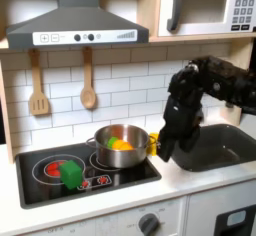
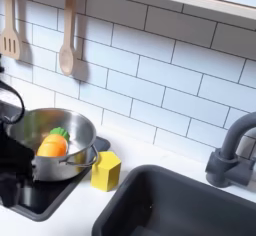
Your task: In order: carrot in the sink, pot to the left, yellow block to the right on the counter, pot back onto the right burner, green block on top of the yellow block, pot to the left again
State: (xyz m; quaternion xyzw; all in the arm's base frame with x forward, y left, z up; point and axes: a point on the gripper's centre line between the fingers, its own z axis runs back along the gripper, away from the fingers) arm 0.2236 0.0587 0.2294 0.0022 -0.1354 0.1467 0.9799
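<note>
Steel shines on the pot (image 1: 121, 145), which sits on the black cooktop (image 1: 40, 185) over the right burner in the first exterior view. Inside it lies the carrot (image 1: 119, 143), orange with a green tip. The second exterior view looks into the same pot (image 2: 30, 132) from closer: the carrot (image 2: 52, 145) leans against the inner wall, leafy end up, with nothing else visible in the pot.

On the left burner (image 1: 48, 167) rests the green block (image 1: 70, 173), well apart from the pot. The yellow block (image 2: 106, 170) stands on the cream counter (image 2: 150, 155) just beside the pot's rim, between cooktop and sink; in the first exterior view the block (image 1: 153, 140) peeks out at the pot's right edge, partly behind the arm.

The sink (image 2: 180, 215) is a dark basin with a curved faucet (image 2: 232, 150) at its far corner. Its visible part holds nothing. In the first exterior view the sink (image 1: 225, 145) lies at the right.

The gripper (image 1: 166, 152) hangs just right of the pot, beside the yellow block, its black fingers pointing down. The jaws are wide apart, but against the dark basin I cannot tell whether they touch anything.

Two wooden utensils (image 1: 88, 92) hang on the tiled wall.
</note>
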